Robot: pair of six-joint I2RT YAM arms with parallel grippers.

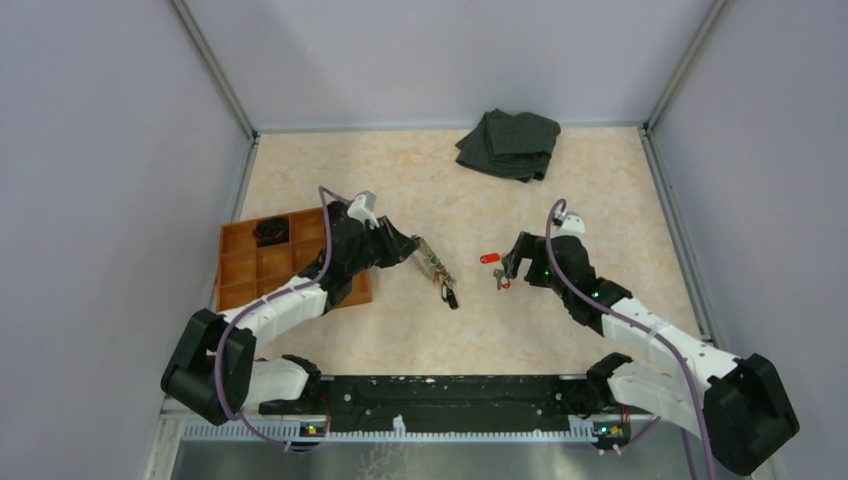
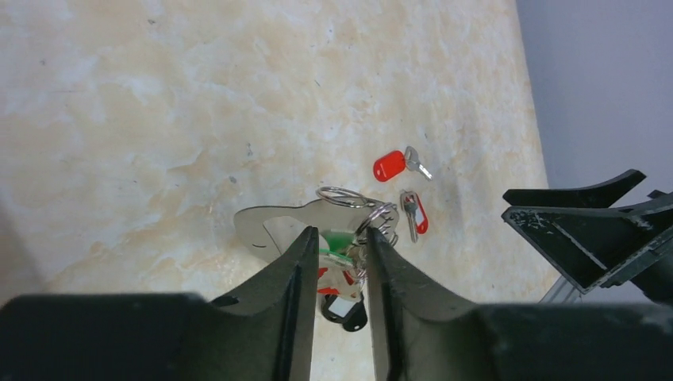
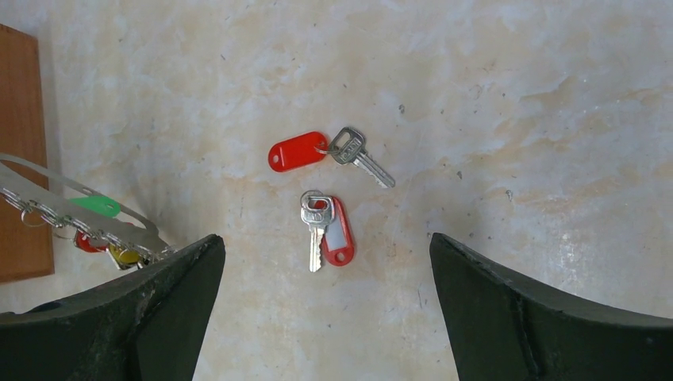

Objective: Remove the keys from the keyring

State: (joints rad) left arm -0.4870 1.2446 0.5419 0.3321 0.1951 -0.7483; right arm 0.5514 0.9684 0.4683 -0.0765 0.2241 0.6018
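Observation:
My left gripper (image 2: 340, 234) is opening on the keyring (image 2: 278, 226), a silvery metal loop well above the table. Keys with green (image 2: 337, 240), red and black (image 2: 345, 311) tags hang bunched on it between the jaws. In the top view the left gripper (image 1: 410, 246) is releasing the keyring (image 1: 435, 267) at table centre. Two loose keys with red tags lie on the table, one farther (image 3: 317, 149) and one nearer (image 3: 325, 230). My right gripper (image 3: 324, 242) is open and empty, hovering over the nearer key. It shows in the top view (image 1: 508, 263) beside them.
An orange gridded tray (image 1: 262, 268) lies under the left arm, with a black coiled object (image 1: 270, 231) in a back cell. A dark folded cloth (image 1: 510, 143) lies at the back. Grey walls enclose the table on three sides.

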